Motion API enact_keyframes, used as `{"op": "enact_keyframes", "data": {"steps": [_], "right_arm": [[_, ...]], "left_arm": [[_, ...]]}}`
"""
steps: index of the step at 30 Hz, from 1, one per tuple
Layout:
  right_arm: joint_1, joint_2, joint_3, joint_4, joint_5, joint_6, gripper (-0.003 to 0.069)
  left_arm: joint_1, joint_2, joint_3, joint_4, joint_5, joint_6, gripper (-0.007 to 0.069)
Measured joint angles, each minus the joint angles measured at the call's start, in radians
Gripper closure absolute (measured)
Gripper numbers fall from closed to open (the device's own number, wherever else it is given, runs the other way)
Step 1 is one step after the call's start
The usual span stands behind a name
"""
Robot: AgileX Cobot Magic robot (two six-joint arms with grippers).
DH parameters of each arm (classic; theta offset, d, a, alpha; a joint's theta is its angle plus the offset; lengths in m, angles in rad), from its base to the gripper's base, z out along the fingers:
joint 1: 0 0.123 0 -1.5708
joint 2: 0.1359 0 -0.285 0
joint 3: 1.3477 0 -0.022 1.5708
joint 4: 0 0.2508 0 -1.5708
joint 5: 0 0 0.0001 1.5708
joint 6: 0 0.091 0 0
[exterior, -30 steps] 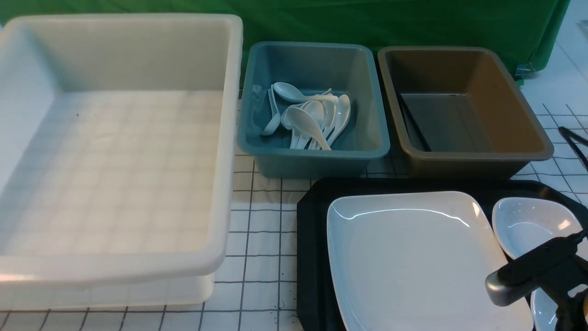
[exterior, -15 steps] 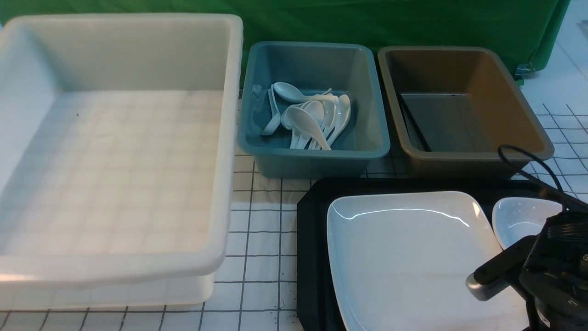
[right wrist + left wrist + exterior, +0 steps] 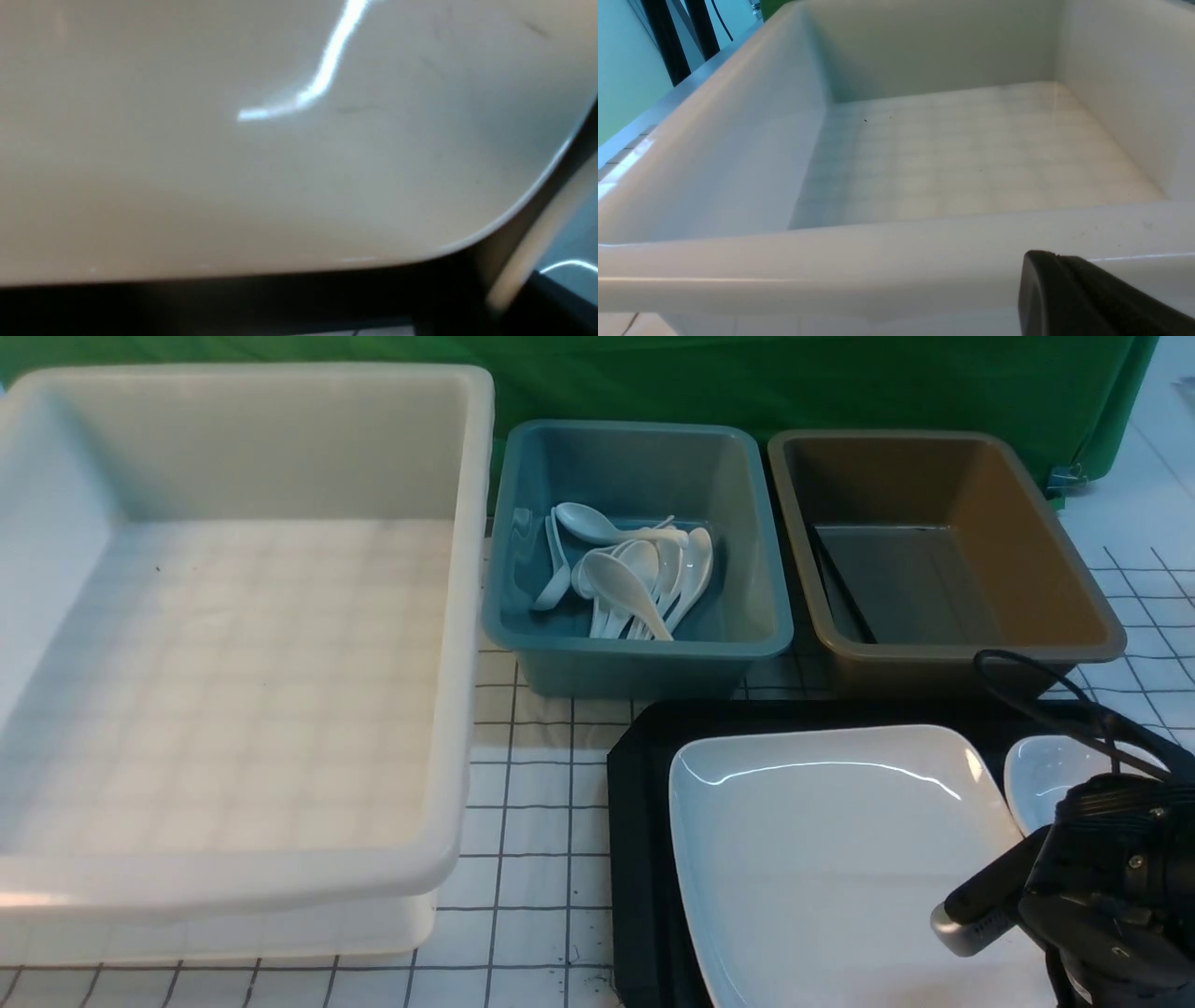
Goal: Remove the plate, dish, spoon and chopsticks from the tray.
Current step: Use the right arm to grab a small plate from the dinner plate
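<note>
The large glossy white rounded-square plate [image 3: 822, 859] lies flat on the black rectangular plastic tray [image 3: 639, 859] on the gridded bench [image 3: 532, 859]. It is judged stiff, weighty, slippery and breakable, best pinched at its raised rim. The right tool, hidden beneath its wrist [image 3: 1111, 887], cannot be read; the left tool [image 3: 1087, 298] is pressed together.

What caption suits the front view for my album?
Right arm hovers over the plate on the black tray; spoons lie in the blue bin behind.
</note>
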Motion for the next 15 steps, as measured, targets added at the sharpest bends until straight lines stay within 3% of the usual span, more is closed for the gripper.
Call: {"op": "enact_keyframes", "data": {"steps": [15], "right_arm": [[0.000, -0.412, -0.038, 0.204, 0.159, -0.105, 0.0571]], "left_arm": [[0.000, 0.000, 0.000, 0.000, 0.000, 0.000, 0.0603]]}}
